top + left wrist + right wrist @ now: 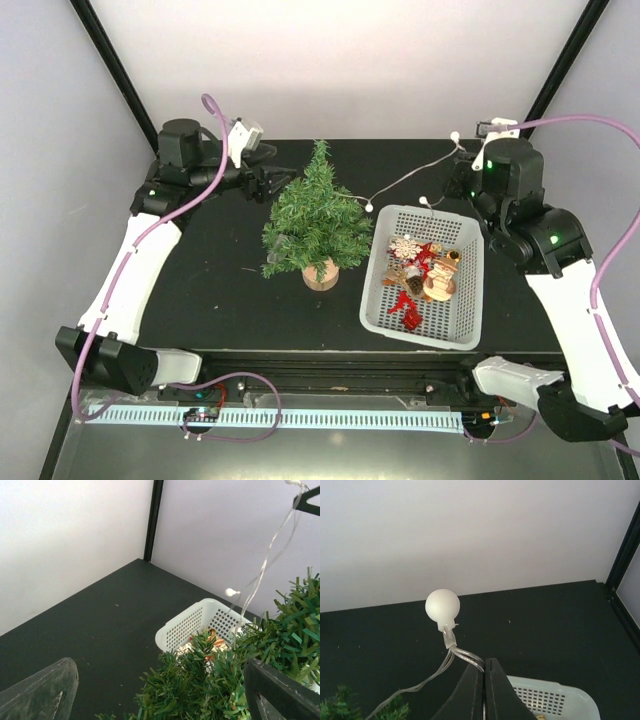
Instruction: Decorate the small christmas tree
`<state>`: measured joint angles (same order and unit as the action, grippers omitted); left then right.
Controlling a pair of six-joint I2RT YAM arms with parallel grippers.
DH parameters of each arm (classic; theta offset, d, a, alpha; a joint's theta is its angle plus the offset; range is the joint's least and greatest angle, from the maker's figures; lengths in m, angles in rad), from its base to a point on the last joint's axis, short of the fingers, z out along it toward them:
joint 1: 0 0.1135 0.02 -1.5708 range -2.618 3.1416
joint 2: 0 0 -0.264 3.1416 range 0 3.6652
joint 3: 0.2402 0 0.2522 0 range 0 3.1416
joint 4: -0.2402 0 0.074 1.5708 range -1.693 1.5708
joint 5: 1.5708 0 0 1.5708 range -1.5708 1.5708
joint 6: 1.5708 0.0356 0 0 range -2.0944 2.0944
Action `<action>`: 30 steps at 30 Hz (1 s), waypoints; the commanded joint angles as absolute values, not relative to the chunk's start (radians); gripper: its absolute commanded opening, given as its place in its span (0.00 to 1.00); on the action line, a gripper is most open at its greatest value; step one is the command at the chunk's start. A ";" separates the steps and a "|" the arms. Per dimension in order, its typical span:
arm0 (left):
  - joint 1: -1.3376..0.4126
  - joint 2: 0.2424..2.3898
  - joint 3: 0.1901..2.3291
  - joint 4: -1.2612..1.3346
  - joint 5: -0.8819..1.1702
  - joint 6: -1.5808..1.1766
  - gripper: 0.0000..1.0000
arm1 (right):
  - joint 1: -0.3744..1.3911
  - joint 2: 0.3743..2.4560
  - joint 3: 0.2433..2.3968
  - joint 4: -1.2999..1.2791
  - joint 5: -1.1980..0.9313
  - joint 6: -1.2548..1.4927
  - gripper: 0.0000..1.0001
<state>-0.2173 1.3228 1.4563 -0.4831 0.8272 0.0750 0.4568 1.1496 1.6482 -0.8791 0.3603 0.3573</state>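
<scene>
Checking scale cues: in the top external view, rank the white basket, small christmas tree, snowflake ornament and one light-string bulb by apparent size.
1-2. white basket and small christmas tree: alike, tree stands nearer the camera, so unranked.
3. snowflake ornament.
4. bulb on the light string.

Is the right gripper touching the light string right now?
Touching. The right wrist view shows the right gripper shut, with the wire of the light string pinched between its fingertips, just below a white bulb.
</scene>
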 commanded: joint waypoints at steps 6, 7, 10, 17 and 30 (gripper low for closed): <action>-0.209 1.226 1.512 -0.519 0.747 0.138 0.91 | 0.534 1.036 1.596 -0.990 0.332 0.364 0.01; -0.209 1.222 1.515 -0.524 0.742 0.144 0.91 | 0.567 1.035 1.597 -1.003 0.348 0.363 0.01; -0.209 1.212 1.530 -0.548 0.737 0.161 0.91 | 0.703 1.051 1.606 -1.057 0.436 0.360 0.01; -0.209 1.165 1.558 -0.623 0.735 0.223 0.93 | 0.963 1.110 1.641 -1.170 0.570 0.400 0.01; -0.262 0.983 1.415 -0.678 0.915 0.355 0.90 | 1.190 1.172 1.806 -1.230 0.529 0.397 0.01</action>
